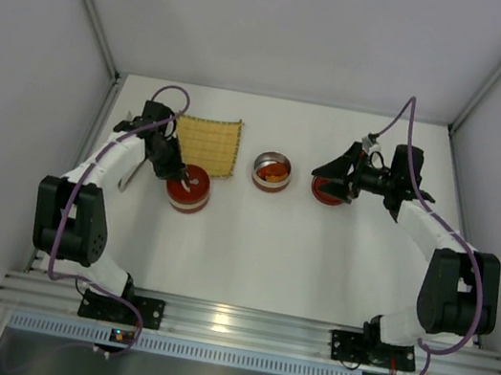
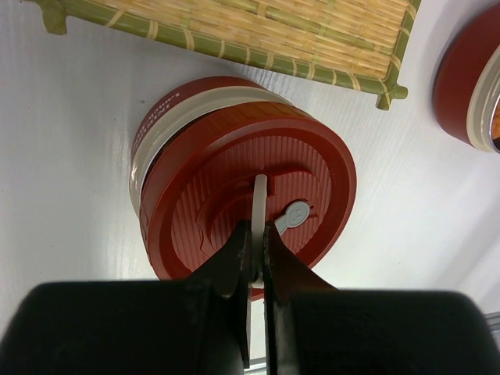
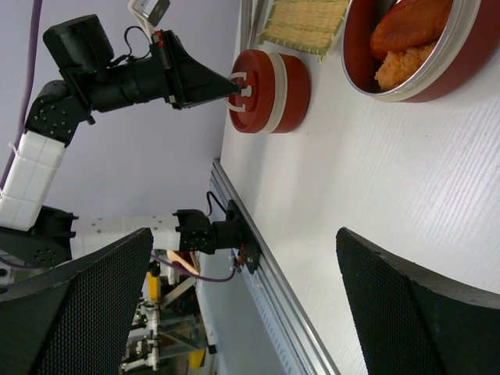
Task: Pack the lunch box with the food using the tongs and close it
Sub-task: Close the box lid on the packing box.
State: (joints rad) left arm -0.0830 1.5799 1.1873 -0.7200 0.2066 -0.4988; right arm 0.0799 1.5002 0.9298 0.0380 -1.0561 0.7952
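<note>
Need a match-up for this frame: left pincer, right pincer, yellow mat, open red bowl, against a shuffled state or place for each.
1. left pincer
2. right pincer
3. yellow mat
4. open red bowl

A. holds orange food
B. jaws wide open, nothing between them
C. shut on the white lid handle
D. lies flat beyond the lidded red box

Pairs: 1-C, 2-B, 3-D, 4-A

Overhead view plus two wrist close-ups

Lidded container (image 1: 189, 190) sits before the mat (image 1: 210, 143); open bowl (image 1: 269, 188) (food (image 3: 410, 27) inside) lies right.
</note>
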